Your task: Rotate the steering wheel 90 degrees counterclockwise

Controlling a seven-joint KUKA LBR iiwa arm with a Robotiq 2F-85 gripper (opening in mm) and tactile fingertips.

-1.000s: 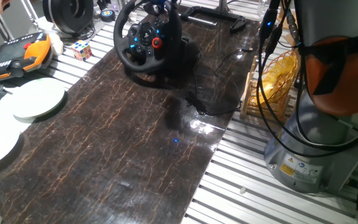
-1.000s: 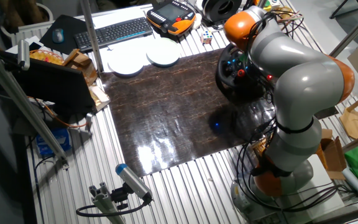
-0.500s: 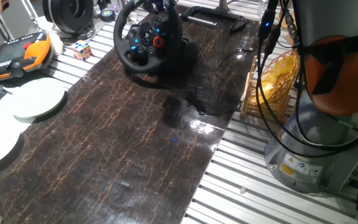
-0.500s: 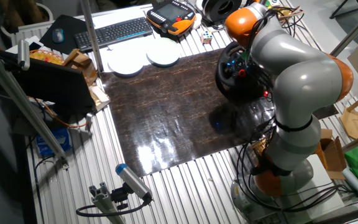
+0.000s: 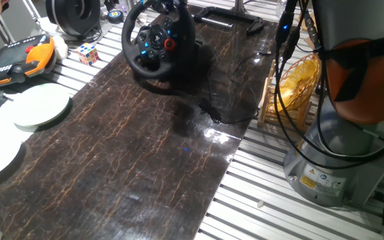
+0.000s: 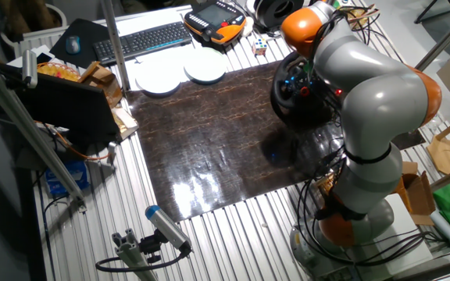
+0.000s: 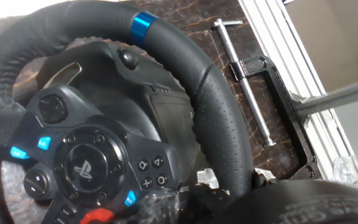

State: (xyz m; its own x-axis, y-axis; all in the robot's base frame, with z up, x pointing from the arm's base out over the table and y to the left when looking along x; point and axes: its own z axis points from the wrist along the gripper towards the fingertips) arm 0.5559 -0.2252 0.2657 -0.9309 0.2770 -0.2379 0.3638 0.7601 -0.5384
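At the far end of the dark marble-patterned tabletop (image 5: pixel 132 147) stands the black gaming steering wheel (image 5: pixel 153 41) with its thick round leather rim, tilted on a black base, its hub lit by small blue buttons and one red one. From the hand view the rim fills the picture, with a shiny blue band (image 7: pixel 144 20) around it near the top and the round button cluster of the hub at lower left. The robot's hand (image 5: pixel 172 7) reaches the wheel at its upper rim, but the fingers are cut off by the frame edge in one fixed view and hidden behind the orange-and-grey arm (image 6: pixel 366 86) in the other, so I cannot tell whether it is wide, narrow or gripping the rim. Behind the wheel lies a black metal clamp with a long silver screw rod (image 7: pixel 247 87). Off the slab, on the ribbed aluminium surface, sit two round pale plates (image 5: pixel 40 107), an orange-and-black handheld controller (image 5: pixel 20 59) and a small colourful puzzle cube (image 5: pixel 89 53), with a black hollow drum-like ring (image 5: pixel 73 15) near the corner. A black cable (image 5: pixel 222 113) trails from the wheel's base across the slab toward the arm's grey pedestal (image 5: pixel 332 160).
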